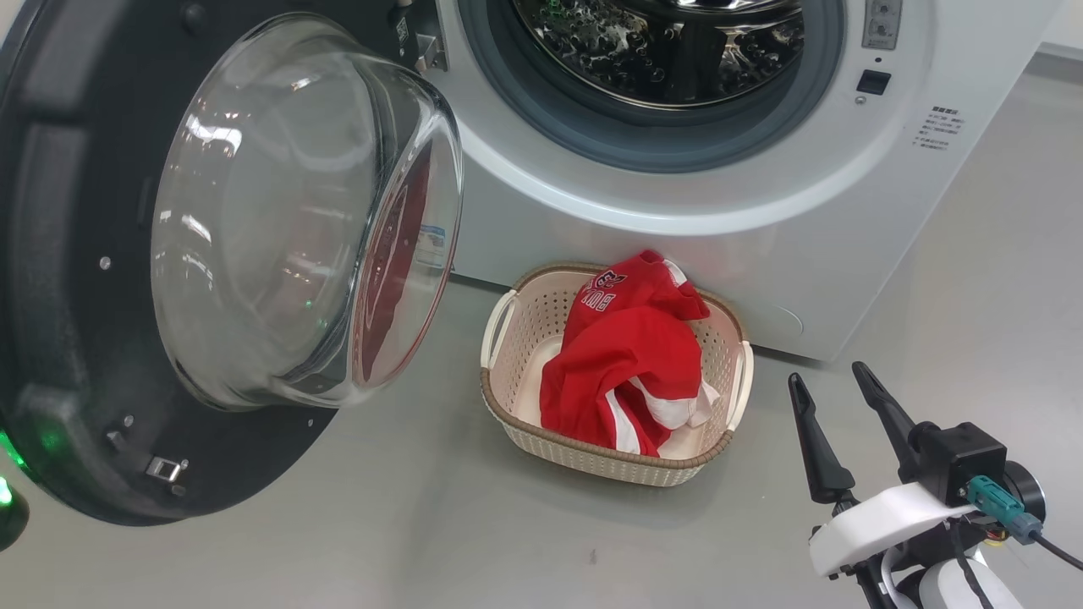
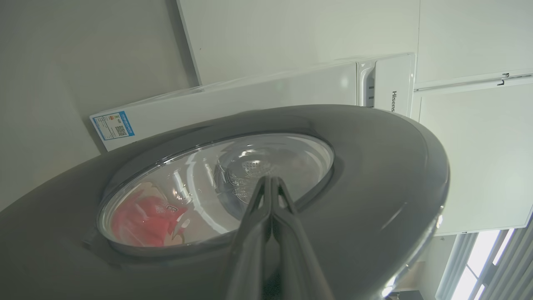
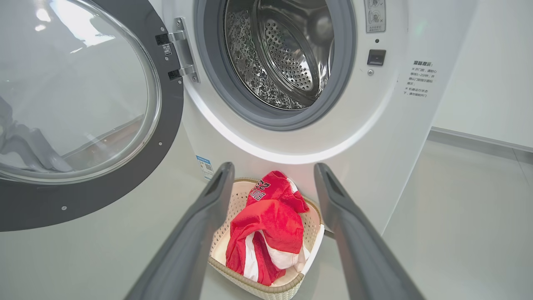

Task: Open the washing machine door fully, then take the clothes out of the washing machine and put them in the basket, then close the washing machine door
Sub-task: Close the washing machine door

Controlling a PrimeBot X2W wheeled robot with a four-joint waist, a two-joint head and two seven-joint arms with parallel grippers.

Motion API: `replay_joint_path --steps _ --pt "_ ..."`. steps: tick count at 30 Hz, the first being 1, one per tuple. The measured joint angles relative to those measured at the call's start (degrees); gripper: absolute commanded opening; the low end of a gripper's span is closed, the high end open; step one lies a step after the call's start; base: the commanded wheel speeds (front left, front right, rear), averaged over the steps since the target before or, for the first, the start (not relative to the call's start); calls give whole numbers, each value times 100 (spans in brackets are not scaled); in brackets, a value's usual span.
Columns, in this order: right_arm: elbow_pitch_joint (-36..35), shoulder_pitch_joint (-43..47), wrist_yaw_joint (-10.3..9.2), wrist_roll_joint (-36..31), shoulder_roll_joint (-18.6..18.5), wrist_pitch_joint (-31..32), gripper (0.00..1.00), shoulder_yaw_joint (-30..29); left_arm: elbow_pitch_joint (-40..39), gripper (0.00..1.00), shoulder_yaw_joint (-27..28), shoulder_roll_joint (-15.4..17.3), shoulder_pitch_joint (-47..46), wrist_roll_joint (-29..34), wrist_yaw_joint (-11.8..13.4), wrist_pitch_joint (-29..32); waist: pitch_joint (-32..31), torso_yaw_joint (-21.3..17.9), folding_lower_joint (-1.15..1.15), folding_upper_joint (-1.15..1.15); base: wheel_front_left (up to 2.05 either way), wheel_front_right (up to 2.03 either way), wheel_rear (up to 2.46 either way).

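Overhead, the head view: the washing machine door (image 1: 76, 355) stands swung wide at the left of the washing machine (image 1: 677, 211), the red clothes (image 1: 626, 355) lie in the basket (image 1: 609, 467) just before its front, and the right gripper (image 1: 827, 375) hangs empty, jaws wide, farther out. Left wrist view: the left gripper (image 2: 270, 180), jaws pressed together on nothing, points at the door's outer face. Right wrist view: the steel drum (image 3: 283, 54) looks empty, so only closing the door appears left.

Quick count: 1 washing machine (image 1: 677, 203), 1 washing machine door (image 1: 76, 338), 1 basket (image 1: 508, 397) w/ 2 white handles (image 1: 497, 330). Clothes (image 1: 626, 364): 1 red heap, can't tell how many pcs tbh. 2 door hinges (image 3: 180, 36), 1 blue label (image 3: 205, 164). 2 grippers: left gripper (image 2: 270, 180) + right gripper (image 1: 827, 373).
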Motion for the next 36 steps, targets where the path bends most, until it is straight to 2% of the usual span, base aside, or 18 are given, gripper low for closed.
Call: replay_joint_path --steps 17,36 --pt "33 -3 0 10 96 -80 100 1 -906 0 -235 -396 531 -336 -127 649 -17 -484 0 0 0 0 0" --pt "121 -53 -1 45 158 -179 100 12 -1601 0 -313 -714 1006 -392 -172 804 -75 -1137 0 0 0 0 0"
